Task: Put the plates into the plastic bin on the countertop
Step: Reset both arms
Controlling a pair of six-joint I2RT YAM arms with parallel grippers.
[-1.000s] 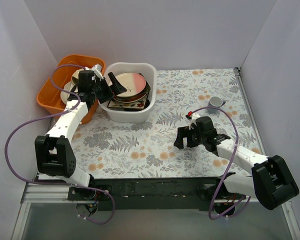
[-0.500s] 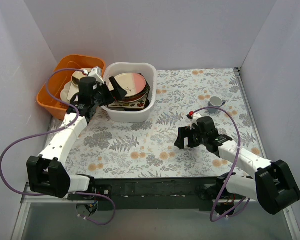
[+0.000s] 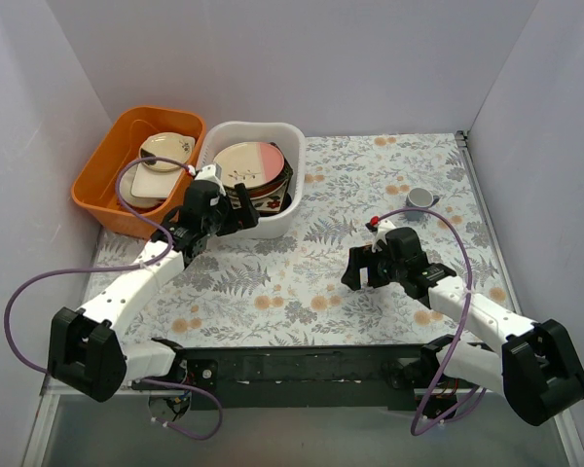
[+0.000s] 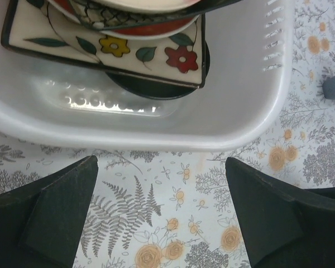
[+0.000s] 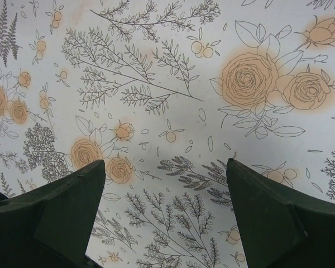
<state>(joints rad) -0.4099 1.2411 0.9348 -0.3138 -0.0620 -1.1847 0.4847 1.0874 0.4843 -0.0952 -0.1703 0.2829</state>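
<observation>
Your left gripper (image 3: 236,202) hangs just outside the near wall of the plastic bin (image 3: 273,225), jaws spread wide with nothing between them. The wrist view shows only bin wall and fern print in the gap. The plates (image 3: 245,162) lie straight ahead of it, over that wall, stacked inside the bin. The floral plate's long edge runs parallel to the wall, so along your finger line.

Your right gripper (image 3: 355,270) is also spread and empty, low over the countertop (image 3: 370,185) and well apart from the bin. The left arm is much the nearer of the 2.

Count: 1 bin and 5 plates I can tell apart in the stack. These are a pink-cream round on top, a dark-patterned one under it, then a red one, the floral one, and a dark round at the bottom. More may be hidden beneath.

I find 0 plates out on the countertop; only 1 small grey cup (image 3: 420,198) stands there.

The orange tub (image 3: 97,180) holds at least 2 cream dishes (image 3: 161,156) — leave those.

My read: the loading looks finished.
</observation>
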